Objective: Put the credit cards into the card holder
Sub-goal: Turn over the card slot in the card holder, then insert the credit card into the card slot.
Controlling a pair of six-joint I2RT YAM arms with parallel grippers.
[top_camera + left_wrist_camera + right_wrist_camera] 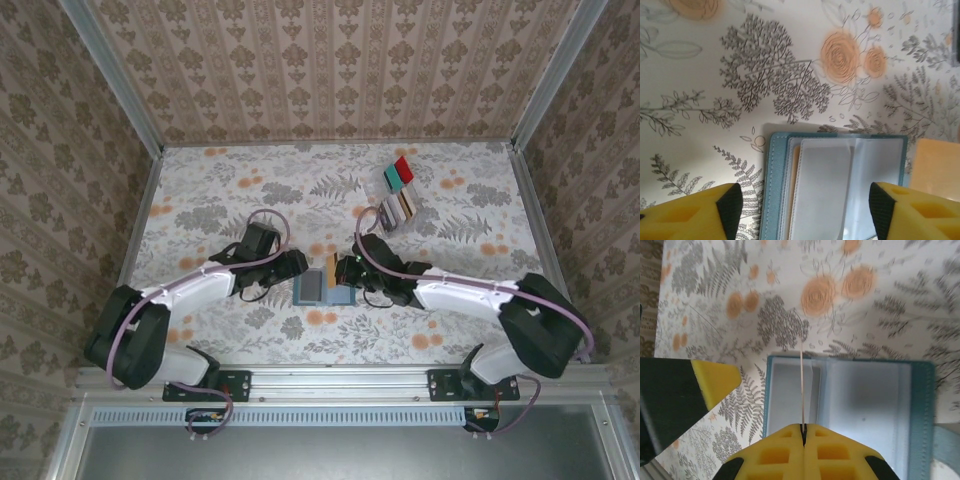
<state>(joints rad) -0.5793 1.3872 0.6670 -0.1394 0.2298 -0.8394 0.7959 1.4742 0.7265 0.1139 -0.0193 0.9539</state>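
Credit card (802, 385) is standing edge-on in my pinching right gripper (803, 432), aiming for a slot; my spread left gripper (805, 210) is straddling the card holder (774, 190) to steady it.

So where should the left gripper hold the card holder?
Probably by its teal outer edges, from above: the card holder lies flat and open, straddled by the left gripper, and that leaves the slots free for the right gripper's credit card.

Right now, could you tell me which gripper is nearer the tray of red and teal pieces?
Right. The right gripper is over the card holder, the tray beyond it; the left gripper is at the holder's left edge.
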